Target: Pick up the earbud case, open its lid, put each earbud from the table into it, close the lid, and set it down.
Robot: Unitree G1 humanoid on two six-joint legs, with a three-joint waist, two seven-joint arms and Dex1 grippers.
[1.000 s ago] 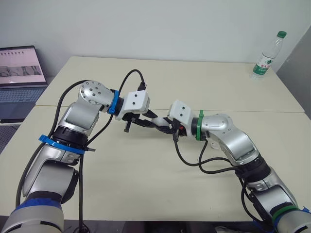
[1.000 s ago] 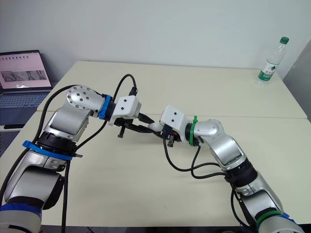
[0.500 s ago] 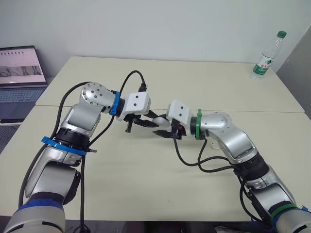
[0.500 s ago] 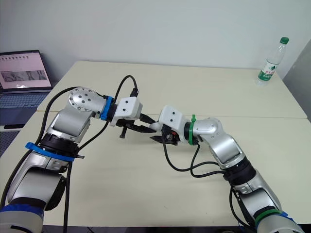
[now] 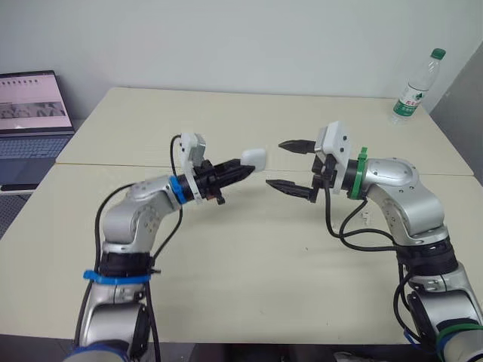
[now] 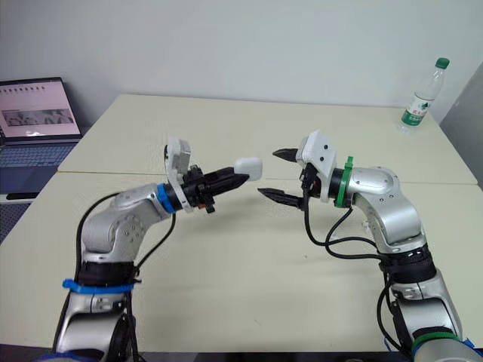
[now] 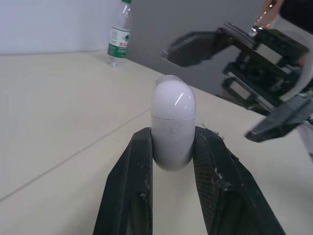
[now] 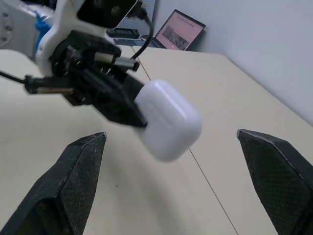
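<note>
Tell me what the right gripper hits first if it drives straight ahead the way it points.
The case, held in the left gripper. It sits straight ahead of the open right gripper and would probably pass between its two fingers, though depth is hard to judge.

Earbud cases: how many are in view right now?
1. The earbud case, lid shut, is clamped in the left gripper and held out toward the open right gripper. Another could lie hidden behind the arms.
</note>
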